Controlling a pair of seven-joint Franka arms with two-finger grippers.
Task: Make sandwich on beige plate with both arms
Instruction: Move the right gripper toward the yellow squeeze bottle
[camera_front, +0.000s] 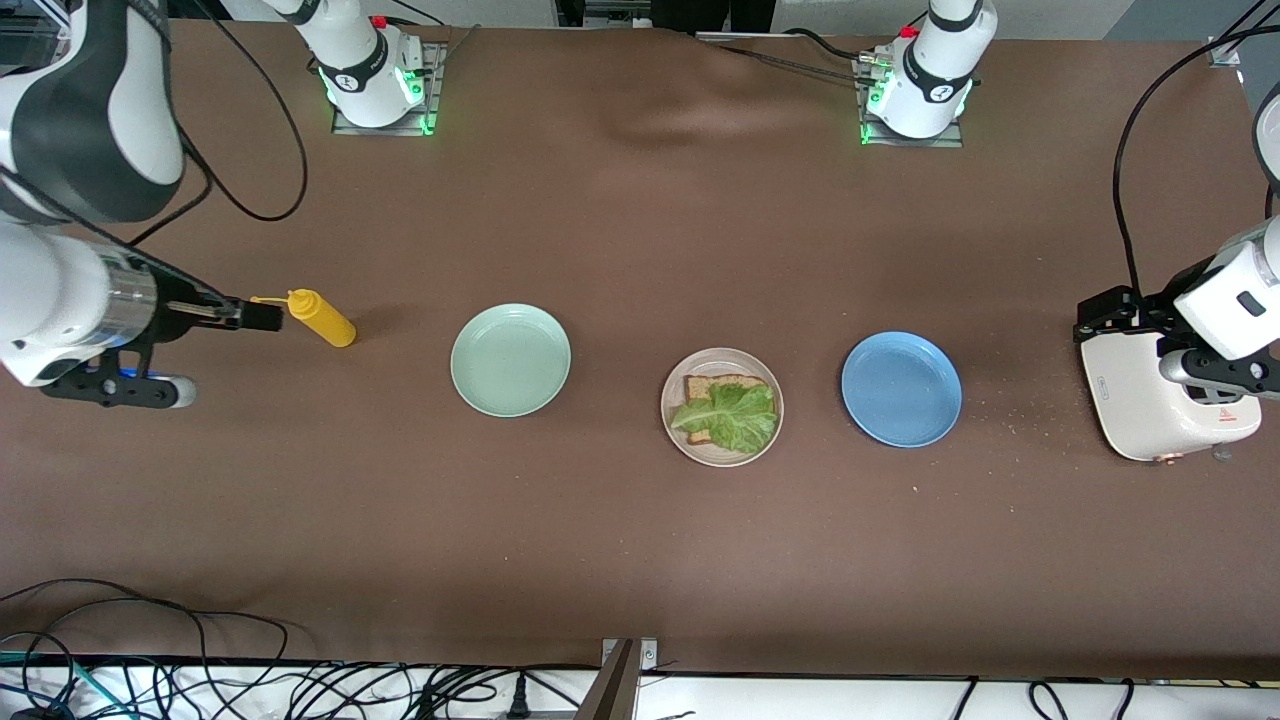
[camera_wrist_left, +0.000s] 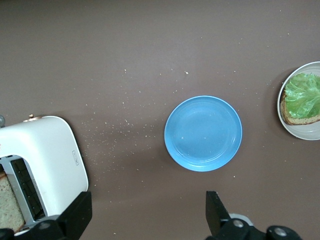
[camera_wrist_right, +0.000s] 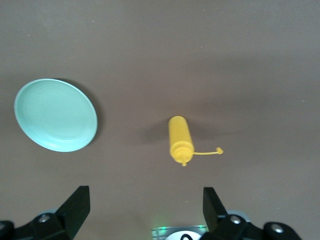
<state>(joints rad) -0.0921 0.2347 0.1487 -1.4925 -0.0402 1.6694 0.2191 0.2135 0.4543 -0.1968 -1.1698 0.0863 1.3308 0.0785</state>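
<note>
The beige plate (camera_front: 722, 458) sits mid-table between two other plates. On it lies one slice of brown bread (camera_front: 722, 384) with a ruffled green lettuce leaf (camera_front: 732, 416) on top. The left wrist view shows the same plate (camera_wrist_left: 306, 132), bread (camera_wrist_left: 300, 120) and lettuce (camera_wrist_left: 304, 95) at its edge. Another bread slice (camera_wrist_left: 7, 204) stands in the white toaster (camera_wrist_left: 47, 155). My left gripper (camera_wrist_left: 148, 202) hangs open over the table by the toaster (camera_front: 1150, 400), holding nothing. Open and holding nothing, my right gripper (camera_wrist_right: 145, 197) hangs above the table beside a yellow squeeze bottle (camera_wrist_right: 180, 140).
A mint-green plate (camera_front: 510, 360) lies toward the right arm's end, a blue plate (camera_front: 901, 389) toward the left arm's end. The yellow bottle (camera_front: 322, 318) stands upright with its cap off. Crumbs dot the cloth between the blue plate (camera_wrist_left: 203, 133) and the toaster.
</note>
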